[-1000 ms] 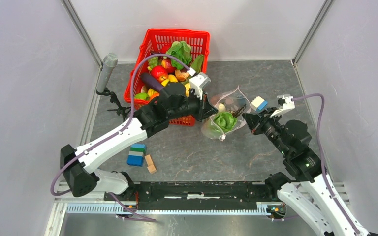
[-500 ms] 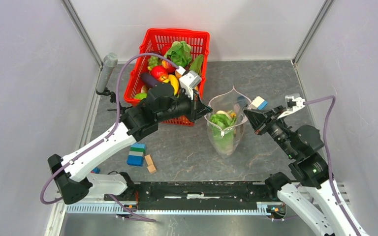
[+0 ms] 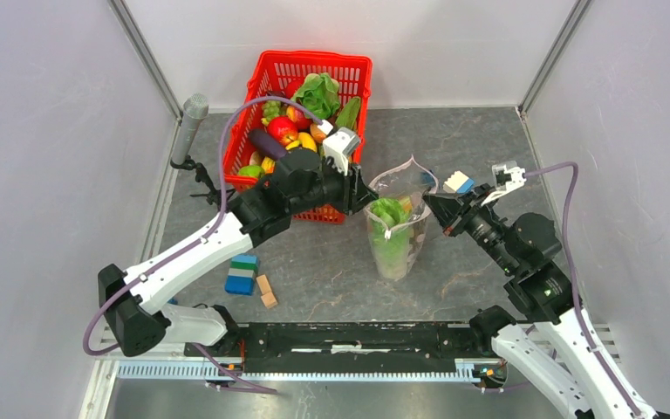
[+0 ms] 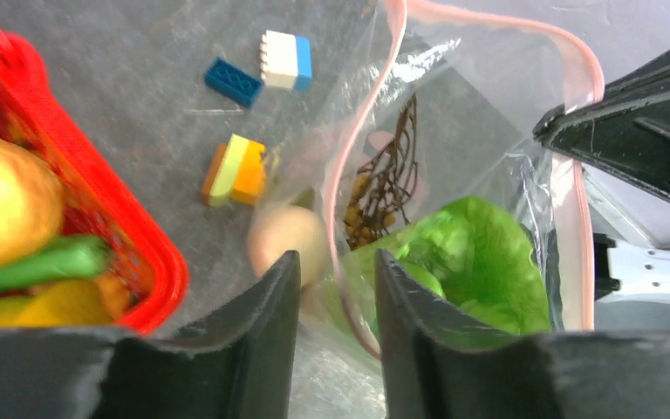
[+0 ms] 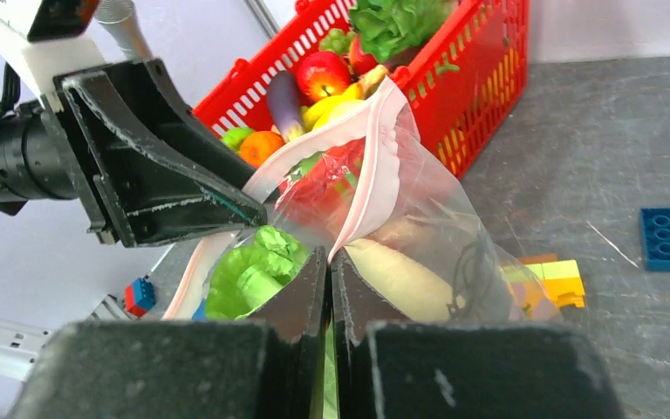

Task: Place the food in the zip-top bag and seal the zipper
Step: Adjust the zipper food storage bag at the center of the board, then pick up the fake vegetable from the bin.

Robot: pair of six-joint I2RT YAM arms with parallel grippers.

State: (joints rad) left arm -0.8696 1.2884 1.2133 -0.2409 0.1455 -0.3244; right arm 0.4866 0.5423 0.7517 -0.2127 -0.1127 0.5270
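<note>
The bag hangs upright between the two grippers, mouth upward. One second ago it was held crumpled between the grippers; it has since been pulled upright. Greens and a pale rounded item sit inside it, just below both sets of fingertips. The zipper runs along the mouth and remains unsealed, its two sides spread apart. The right gripper is clamped on the bag's rim, with the pink strip pinched between fingers that nearly touch. The left gripper was closed on the opposite rim earlier. Its fingers now stand slightly apart, and the strip passes through the gap without being pinched. The red basket, still loaded with produce, lies just behind and beside the left gripper. A white-and-blue block lies just beyond the right gripper.
</note>
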